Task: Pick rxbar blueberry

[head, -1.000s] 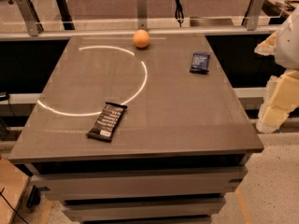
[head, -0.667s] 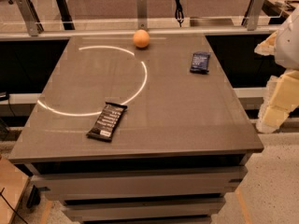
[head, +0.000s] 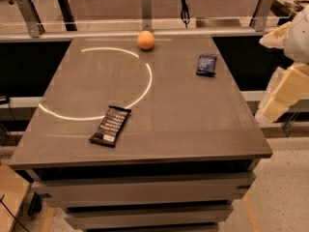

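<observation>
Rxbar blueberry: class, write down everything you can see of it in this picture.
The rxbar blueberry is a small flat rectangular bar in a dark navy wrapper with faint pale print. It lies flat near the far right corner of the grey table, touching nothing else. The gripper is beyond the table's right edge, well apart from the bar.

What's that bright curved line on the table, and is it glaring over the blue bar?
Camera view: the curved line looks like a lamp reflection on the glossy table, sweeping from near the orange down past the black bar. Camera view: it misses the rxbar blueberry, which lies evenly lit and glare-free. Camera view: the gripper hangs beyond the table's right edge, brightly lit.
</observation>
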### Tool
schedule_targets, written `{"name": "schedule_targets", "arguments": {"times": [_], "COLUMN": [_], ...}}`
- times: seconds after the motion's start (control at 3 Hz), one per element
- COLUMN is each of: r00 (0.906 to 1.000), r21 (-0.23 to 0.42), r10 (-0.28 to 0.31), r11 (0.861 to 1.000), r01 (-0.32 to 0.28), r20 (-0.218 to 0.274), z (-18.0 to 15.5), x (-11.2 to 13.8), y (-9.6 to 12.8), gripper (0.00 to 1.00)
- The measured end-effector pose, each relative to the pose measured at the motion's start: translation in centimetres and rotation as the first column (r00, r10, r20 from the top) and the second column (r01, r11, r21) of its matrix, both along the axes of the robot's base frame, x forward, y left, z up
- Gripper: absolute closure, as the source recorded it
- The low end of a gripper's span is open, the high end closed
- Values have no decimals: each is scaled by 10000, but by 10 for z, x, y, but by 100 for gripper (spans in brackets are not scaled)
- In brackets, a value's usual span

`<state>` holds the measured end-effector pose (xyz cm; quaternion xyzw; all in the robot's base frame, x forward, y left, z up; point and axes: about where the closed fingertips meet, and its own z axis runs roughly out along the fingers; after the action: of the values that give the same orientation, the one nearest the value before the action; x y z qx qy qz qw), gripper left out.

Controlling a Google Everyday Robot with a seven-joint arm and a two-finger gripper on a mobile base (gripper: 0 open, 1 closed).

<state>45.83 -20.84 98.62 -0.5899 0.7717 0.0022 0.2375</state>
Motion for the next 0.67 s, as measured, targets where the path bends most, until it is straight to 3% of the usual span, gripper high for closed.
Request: {"name": "schedule_targets", "arguments": {"times": [0.33,0.67], "r00": [9972,9973], "r21": [1763,1719], "r10": [149,151], "r11": [9840,9847], "r01": [-276,-273], "r20": [728,723], "z": [7,7], "x": [35,35], "y": [15,15], "gripper": [0,0]}}
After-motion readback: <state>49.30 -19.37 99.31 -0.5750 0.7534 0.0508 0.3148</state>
